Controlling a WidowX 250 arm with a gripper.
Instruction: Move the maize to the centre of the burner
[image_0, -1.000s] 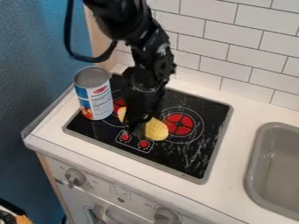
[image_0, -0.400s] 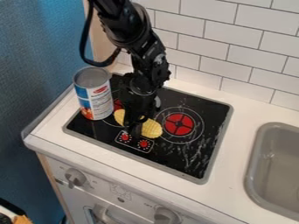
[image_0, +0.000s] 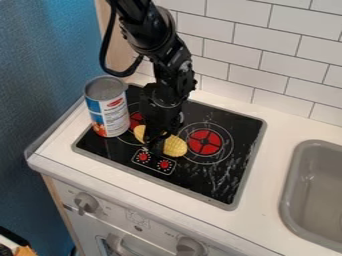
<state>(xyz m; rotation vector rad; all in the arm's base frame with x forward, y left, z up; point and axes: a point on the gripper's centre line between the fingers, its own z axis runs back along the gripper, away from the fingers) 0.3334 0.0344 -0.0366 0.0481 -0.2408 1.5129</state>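
The black gripper hangs down over the middle of the black stovetop. It is shut on the yellow maize at its middle, which the gripper covers. The maize's wider end shows to the right of the gripper, and its other end to the left. It lies at a slant between the left red burner and the right red burner, its right end just left of the right burner's red disc. I cannot tell if it touches the stovetop.
A tall open can stands on the stovetop's left side, close to the arm. Two red printed knobs lie in front of the maize. The grey sink is at the right; a tiled wall rises behind.
Gripper and maize have come down a little together. The arm's upper part has swung right. Can and stovetop stay put.
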